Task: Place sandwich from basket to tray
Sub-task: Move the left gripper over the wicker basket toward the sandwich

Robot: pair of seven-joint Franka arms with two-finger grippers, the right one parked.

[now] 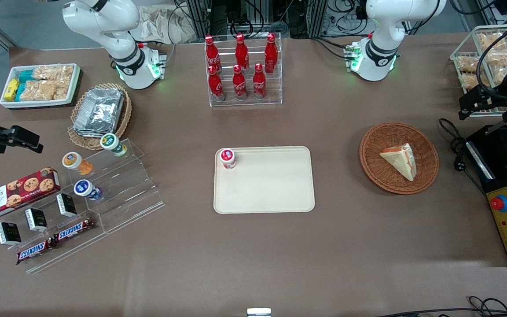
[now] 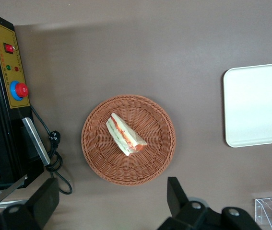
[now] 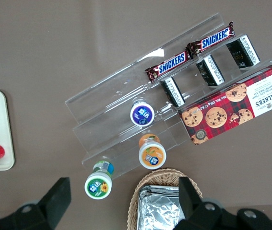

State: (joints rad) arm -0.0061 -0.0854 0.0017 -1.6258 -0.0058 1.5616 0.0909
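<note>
Front view first, from the near edge of the desk (image 1: 253, 264) outward: the closest task item is the tray (image 1: 275, 193), cream-beige and flat, lying about midway along the desk. It carries only a small red-capped bottle (image 1: 227, 158) in the corner farthest from the camera, toward the parked arm's end; the rest of its surface is bare. Toward the working arm's end, well apart from the tray and a little farther from the camera, sits the basket (image 1: 370, 154), round and reddish-brown. The sandwich (image 1: 401, 161) lies inside it on the weave, a pale wedge with orange and green filling showing along one edge.

Farther off again, at the working arm's end of the desk, the gripper (image 1: 475, 104) hangs high above the basket, with a black control box (image 1: 506, 220) off to one side. From the wrist camera the fingers (image 2: 176, 191) are spread wide apart, holding nothing, and the sandwich (image 2: 124, 134) shows between them far below, resting in the basket (image 2: 97, 158) with the tray (image 2: 258, 105) off to one side.

So, by my reckoning, nothing of the job is done yet: the reach down, the grasp, the carry across and the set-down on the tray all remain
</note>
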